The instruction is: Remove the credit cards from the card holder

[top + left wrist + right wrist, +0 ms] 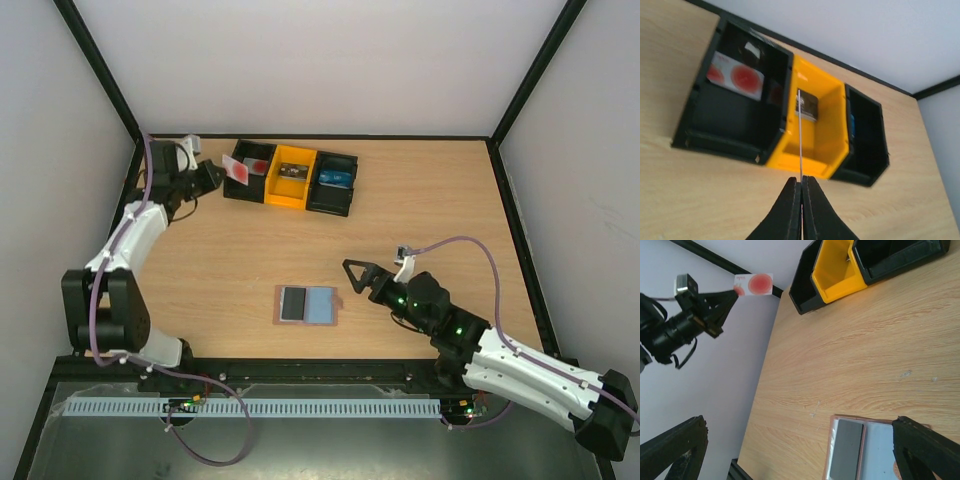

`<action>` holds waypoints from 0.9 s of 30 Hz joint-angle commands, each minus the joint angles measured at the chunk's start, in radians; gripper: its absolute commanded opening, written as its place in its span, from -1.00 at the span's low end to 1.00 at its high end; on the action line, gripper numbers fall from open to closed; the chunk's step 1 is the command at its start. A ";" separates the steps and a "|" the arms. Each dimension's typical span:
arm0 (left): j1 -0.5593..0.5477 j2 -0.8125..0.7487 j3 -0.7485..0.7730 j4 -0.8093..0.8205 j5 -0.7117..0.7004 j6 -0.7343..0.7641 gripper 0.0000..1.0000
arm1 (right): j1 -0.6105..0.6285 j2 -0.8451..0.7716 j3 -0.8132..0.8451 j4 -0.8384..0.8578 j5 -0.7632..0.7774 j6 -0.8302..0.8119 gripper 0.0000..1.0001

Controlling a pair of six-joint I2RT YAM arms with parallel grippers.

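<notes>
My left gripper is shut on a white card with red circles and holds it in the air by the left black bin. In the left wrist view this card shows edge-on as a thin line rising from the closed gripper. In the right wrist view it shows flat. A second red-circle card lies in that bin. The card holder lies open on the table, one pocket dark grey, one pale blue. My right gripper is open and empty just right of it, with the holder between its fingers in the right wrist view.
An orange bin holds a dark card. The right black bin holds a blue card. The three bins stand in a row at the back of the wooden table. Black frame posts and white walls surround it.
</notes>
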 commanded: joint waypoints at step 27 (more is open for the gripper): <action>-0.038 0.665 0.551 -0.055 -0.102 0.067 -0.95 | -0.001 0.253 0.139 0.030 0.025 -0.033 0.95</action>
